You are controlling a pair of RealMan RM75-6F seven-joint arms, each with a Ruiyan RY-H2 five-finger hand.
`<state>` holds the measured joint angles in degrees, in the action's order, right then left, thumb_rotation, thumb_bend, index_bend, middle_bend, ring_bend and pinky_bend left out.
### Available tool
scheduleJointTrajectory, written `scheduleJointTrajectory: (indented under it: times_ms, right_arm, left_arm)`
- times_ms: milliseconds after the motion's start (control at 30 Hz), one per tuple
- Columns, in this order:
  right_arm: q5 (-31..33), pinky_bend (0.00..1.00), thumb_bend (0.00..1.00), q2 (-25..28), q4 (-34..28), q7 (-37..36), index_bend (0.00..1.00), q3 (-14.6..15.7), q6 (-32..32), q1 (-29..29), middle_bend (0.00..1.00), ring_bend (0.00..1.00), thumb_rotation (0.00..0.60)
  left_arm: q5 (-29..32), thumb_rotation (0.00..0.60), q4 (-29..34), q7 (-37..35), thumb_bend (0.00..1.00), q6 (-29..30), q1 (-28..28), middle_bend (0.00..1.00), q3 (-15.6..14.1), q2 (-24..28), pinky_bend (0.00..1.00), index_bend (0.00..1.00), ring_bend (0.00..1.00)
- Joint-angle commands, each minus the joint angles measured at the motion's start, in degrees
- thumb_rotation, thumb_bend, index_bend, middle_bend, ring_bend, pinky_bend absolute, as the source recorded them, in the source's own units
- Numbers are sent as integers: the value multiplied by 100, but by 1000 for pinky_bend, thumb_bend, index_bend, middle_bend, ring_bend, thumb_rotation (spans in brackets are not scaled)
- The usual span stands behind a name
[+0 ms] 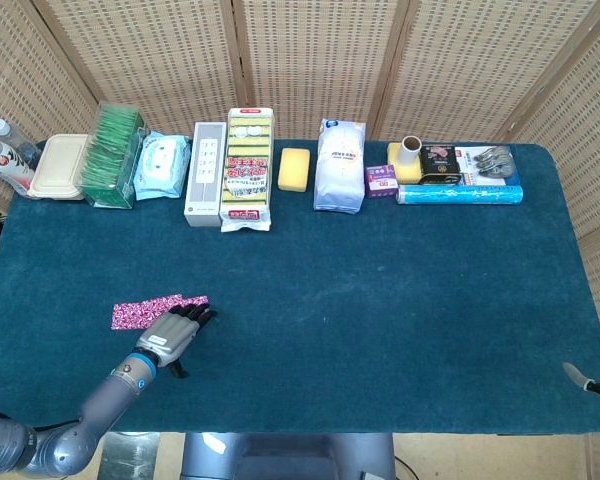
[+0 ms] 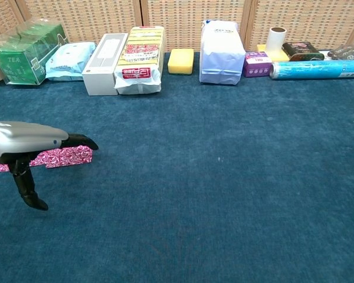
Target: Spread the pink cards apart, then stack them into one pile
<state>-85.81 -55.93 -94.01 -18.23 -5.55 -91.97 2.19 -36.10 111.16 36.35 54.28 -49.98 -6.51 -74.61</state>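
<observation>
Table (image 1: 380, 330): blue felt top, a row of boxes and packs along the far edge, well apart from the work area.

Left hand (image 1: 176, 331): near-left, just right of and slightly nearer than the right end of the cards. Fingers (image 2: 82, 141) stretched out flat and close together, reaching over the cards' right end. They hold nothing. Chest view suggests they hover slightly above the felt; contact with the cards unclear.

Right hand: only a sliver at the near-right edge of the head view, state can't be told.

Pink cards (image 1: 152, 310): near-left on the table, lying flat in an overlapping strip. Long axis runs left-right, tilted slightly, right end a bit farther away. Offset edges show more than one card; count unclear.

Handling, my read: thin, light, fairly stiff, flush on felt, so hard to pinch from above. Better to press a fingertip on the top face and slide sideways along the long axis to fan them. For stacking, push from the short ends or lift an overhanging corner.
</observation>
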Motion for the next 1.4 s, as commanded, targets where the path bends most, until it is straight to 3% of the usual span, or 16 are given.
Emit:
scheduleJointTrajectory:
  times_ms: [33,467,1400]
  right_arm:
    - [-2,0,0,12,-18,15,118,-3,0,-2,68,13,600]
    - [33,0,0,9,-2,8,118,-10,14,3,68,14,600]
    - [44,0,0,52,16,-93,118,-11,9,29,68,14,600]
  left_arm:
    - [2,600,-95,-102,29,-58,38,0,-12,77,103,0,0]
    - [302,600,-489,-178,28,-383,-43,0,-114,-82,103,0,0]
    - [306,600,214,418,29,76,-381,0,-246,-597,103,0,0]
